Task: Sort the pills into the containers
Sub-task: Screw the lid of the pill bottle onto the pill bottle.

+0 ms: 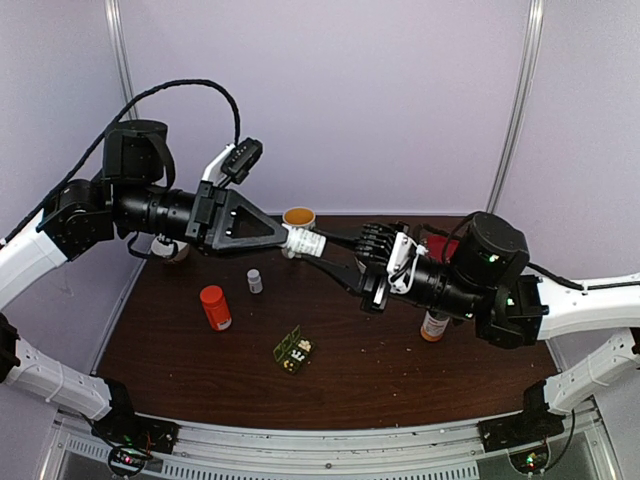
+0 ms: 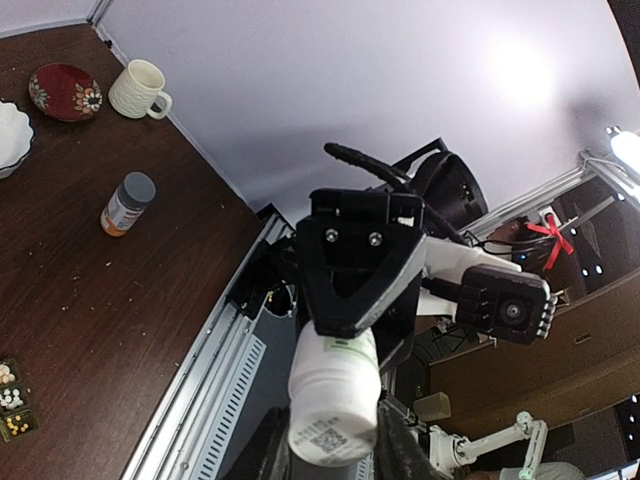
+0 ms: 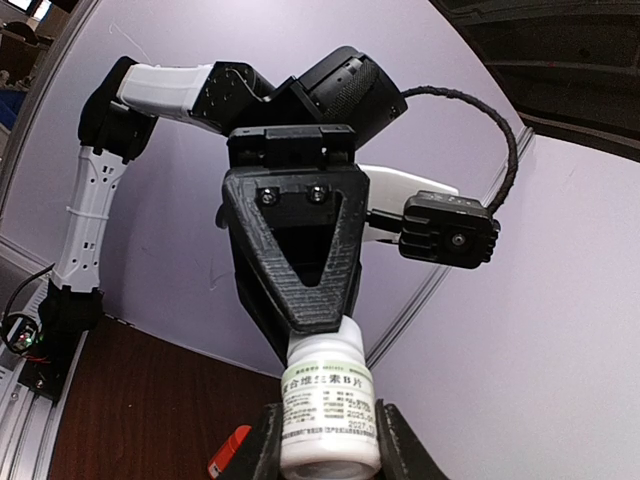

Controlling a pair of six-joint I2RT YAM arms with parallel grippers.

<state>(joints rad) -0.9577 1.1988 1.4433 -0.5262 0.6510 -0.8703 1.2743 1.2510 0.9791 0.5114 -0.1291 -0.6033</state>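
right claw (image 1: 325, 248) clamped on white bottle (image 1: 307, 243) in mid-air above the desk (image 1: 400, 350); left claw (image 1: 290, 238) at its other end, looks clenched on it too, contact partly hidden. pill box (image 1: 293, 350) lies lid open on the desk, 6 o'clock of the bottle, clear of both claws

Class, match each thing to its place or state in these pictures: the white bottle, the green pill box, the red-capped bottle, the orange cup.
Things:
1 white bottle
2 green pill box
3 red-capped bottle
4 orange cup

Places and states:
A at the far edge of the table
B lid open, on the table
C held in the air by the left gripper and the right gripper
D left of the small grey-capped bottle

Pairs: 1-C, 2-B, 3-D, 4-A.
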